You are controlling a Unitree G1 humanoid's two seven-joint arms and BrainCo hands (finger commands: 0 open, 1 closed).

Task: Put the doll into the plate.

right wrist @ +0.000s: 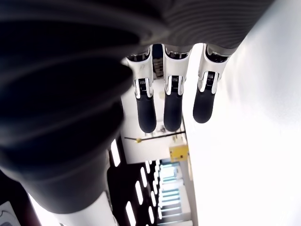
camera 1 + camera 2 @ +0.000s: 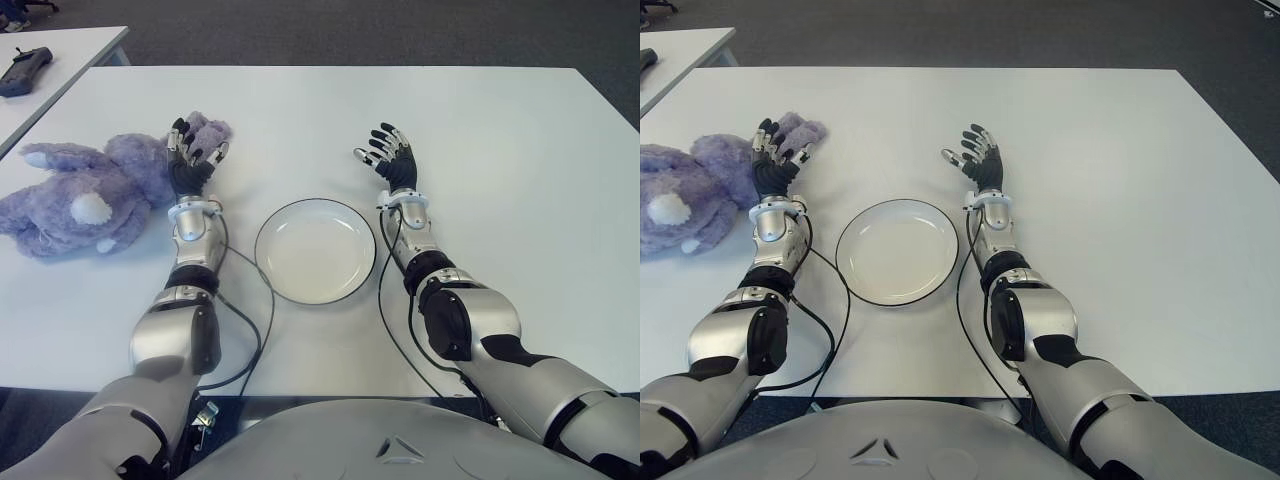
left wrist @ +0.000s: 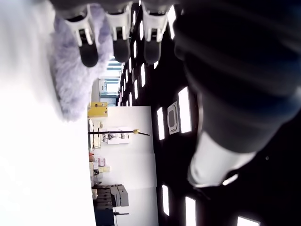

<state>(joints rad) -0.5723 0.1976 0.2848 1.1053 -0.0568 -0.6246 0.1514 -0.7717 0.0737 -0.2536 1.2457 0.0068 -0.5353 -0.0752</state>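
Beside the left hand, on its outer side, lay the purple doll on the white table. Its fingers were spread and held nothing, with the fingertips just at the doll's fur. The doll's long body stretched away from that hand. The plate sat on the hand's other side, between both arms. The right hand was open too, and much farther from the doll, so the left hand looked like the one to grab it.
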